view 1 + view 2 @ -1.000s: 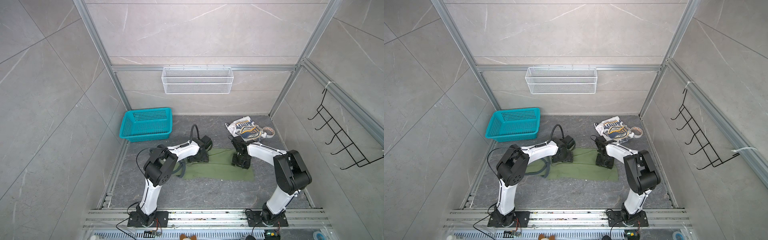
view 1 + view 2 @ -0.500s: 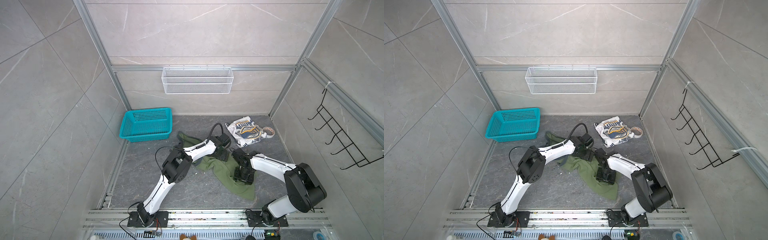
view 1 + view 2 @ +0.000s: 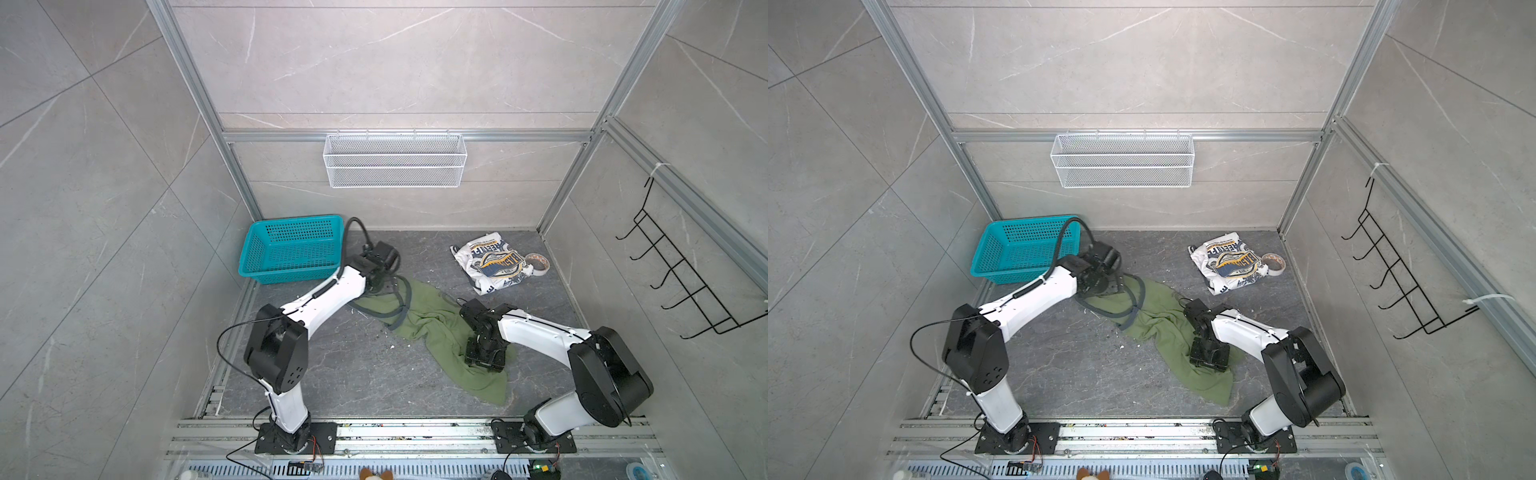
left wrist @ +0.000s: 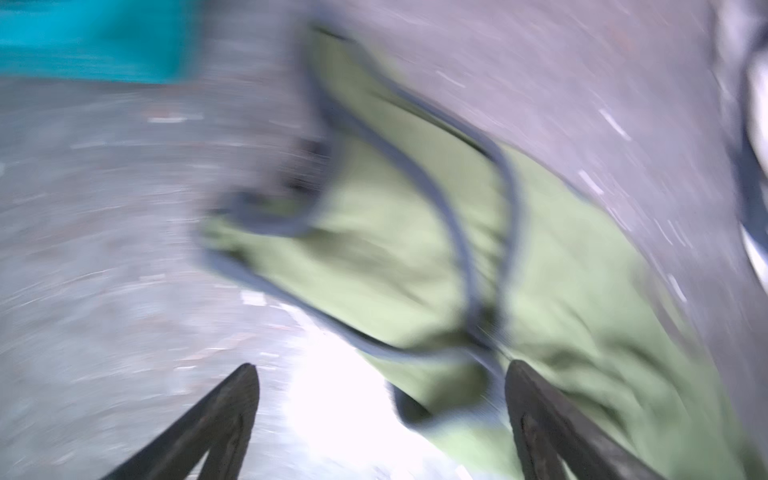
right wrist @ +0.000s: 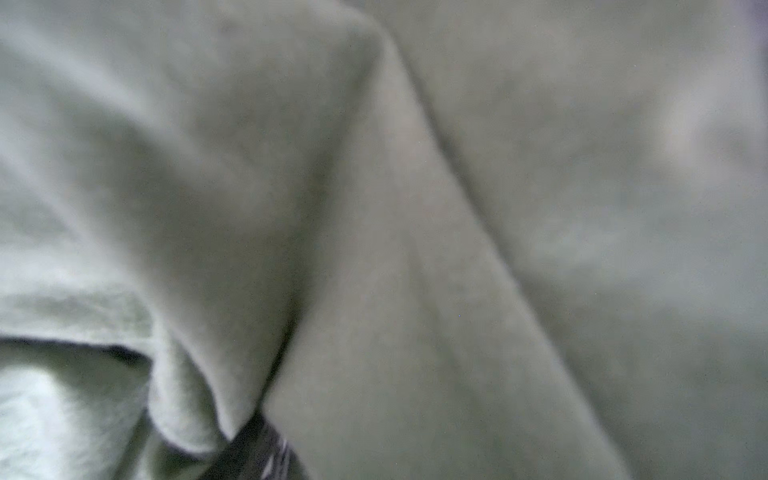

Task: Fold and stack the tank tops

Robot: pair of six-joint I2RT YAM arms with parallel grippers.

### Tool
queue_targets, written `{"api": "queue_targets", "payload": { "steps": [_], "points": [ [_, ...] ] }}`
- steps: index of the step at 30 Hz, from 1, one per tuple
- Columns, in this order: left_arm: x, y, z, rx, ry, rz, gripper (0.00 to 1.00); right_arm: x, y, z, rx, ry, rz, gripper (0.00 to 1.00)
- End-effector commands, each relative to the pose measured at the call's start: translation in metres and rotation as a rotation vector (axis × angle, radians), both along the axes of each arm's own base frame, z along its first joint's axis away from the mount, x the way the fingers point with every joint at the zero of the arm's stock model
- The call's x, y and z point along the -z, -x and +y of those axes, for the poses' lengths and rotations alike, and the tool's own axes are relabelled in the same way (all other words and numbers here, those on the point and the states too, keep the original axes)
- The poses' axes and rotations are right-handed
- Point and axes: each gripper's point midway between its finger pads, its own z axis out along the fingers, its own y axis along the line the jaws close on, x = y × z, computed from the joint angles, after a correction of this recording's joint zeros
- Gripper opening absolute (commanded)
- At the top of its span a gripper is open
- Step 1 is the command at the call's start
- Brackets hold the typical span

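Olive tank top (image 3: 428, 328) lies diagonally beside open floor (image 3: 353, 374).

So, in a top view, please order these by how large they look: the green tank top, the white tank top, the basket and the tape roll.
1. green tank top, lying loosely spread
2. basket, not much smaller
3. white tank top, folded
4. tape roll, by far the smallest
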Motion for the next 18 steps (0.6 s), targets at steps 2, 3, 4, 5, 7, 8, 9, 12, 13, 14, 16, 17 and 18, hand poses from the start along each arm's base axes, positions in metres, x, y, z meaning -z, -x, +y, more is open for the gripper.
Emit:
{"api": "queue_targets", "payload": {
  "steps": [2, 3, 4, 5, 7, 8, 9, 12, 13, 14, 16, 17, 18],
  "points": [
    [0.051, -0.004, 0.010, -0.066, -0.003, 0.103, 0.90, 0.005, 0.003, 0.004, -0.012, 0.016, 0.022, 0.58],
    [0.057, -0.008, 0.010, -0.067, 0.001, 0.112, 0.90, 0.006, 0.003, 0.005, -0.016, 0.018, 0.023, 0.58],
    [0.064, -0.013, 0.008, -0.065, 0.009, 0.122, 0.89, 0.006, 0.004, 0.005, -0.018, 0.018, 0.024, 0.58],
    [0.070, -0.018, 0.006, -0.059, 0.010, 0.127, 0.88, 0.006, 0.005, 0.005, -0.018, 0.021, 0.025, 0.58],
    [0.079, -0.027, 0.003, -0.054, 0.007, 0.132, 0.86, 0.007, 0.007, 0.006, -0.024, 0.023, 0.029, 0.58],
    [0.085, -0.032, 0.001, -0.048, 0.003, 0.138, 0.83, 0.007, 0.008, 0.006, -0.025, 0.026, 0.031, 0.58],
    [0.089, -0.038, 0.001, -0.045, -0.007, 0.138, 0.80, 0.008, 0.010, 0.007, -0.029, 0.027, 0.036, 0.58],
    [0.099, -0.063, 0.001, -0.023, -0.030, 0.127, 0.75, 0.010, 0.017, 0.011, -0.045, 0.036, 0.050, 0.58],
    [0.101, -0.074, 0.001, -0.014, -0.042, 0.124, 0.74, 0.011, 0.019, 0.012, -0.054, 0.040, 0.057, 0.58],
    [0.103, -0.084, 0.000, -0.004, -0.048, 0.120, 0.72, 0.013, 0.023, 0.013, -0.061, 0.045, 0.068, 0.58],
    [0.110, -0.103, 0.002, 0.014, -0.061, 0.120, 0.69, 0.015, 0.029, 0.016, -0.074, 0.049, 0.080, 0.58],
    [0.116, -0.113, 0.001, 0.029, -0.064, 0.125, 0.67, 0.016, 0.033, 0.019, -0.078, 0.048, 0.086, 0.58],
    [0.126, -0.120, 0.003, 0.037, -0.079, 0.140, 0.65, 0.017, 0.037, 0.021, -0.086, 0.047, 0.091, 0.58]
  ]
}}
